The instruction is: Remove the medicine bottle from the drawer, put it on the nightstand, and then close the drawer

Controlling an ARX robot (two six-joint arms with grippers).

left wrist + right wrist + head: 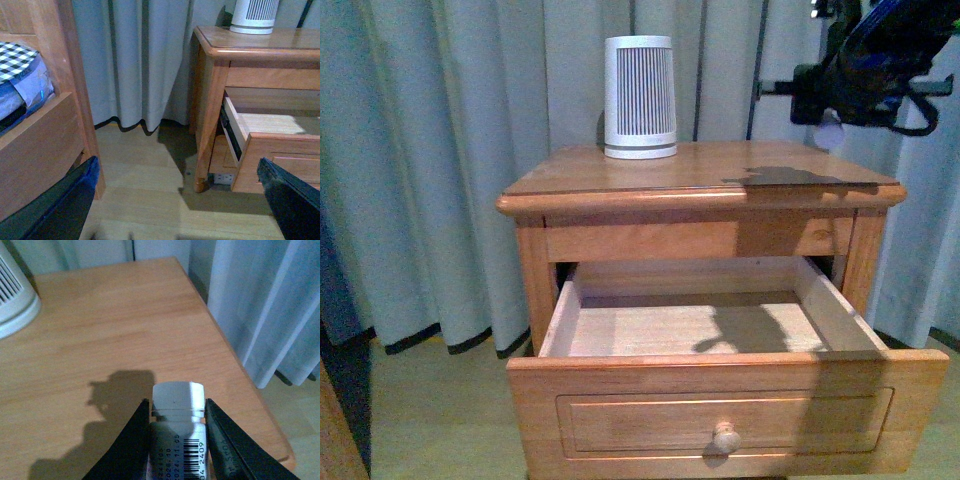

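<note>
Right tool (177,407) clamps medicine bottle (178,442) above nightstand (125,330).

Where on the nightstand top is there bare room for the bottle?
On the nightstand, bare wood runs from the ribbed device to the front and right edges, below the medicine bottle in the right gripper. Only the back middle is taken.

The medicine bottle (178,432) is a small white plastic cylinder with a round pale cap and a barcode label. It is pinched between the two dark fingers of the right gripper (177,407), cap pointing away from them, above the right part of the nightstand (700,170). The nightstand is honey-brown wood with a smooth, round-edged top. Its upper drawer (720,405) stands pulled well out below that top, showing a pale wood floor, a recessed-panel front and one small round knob.
</note>
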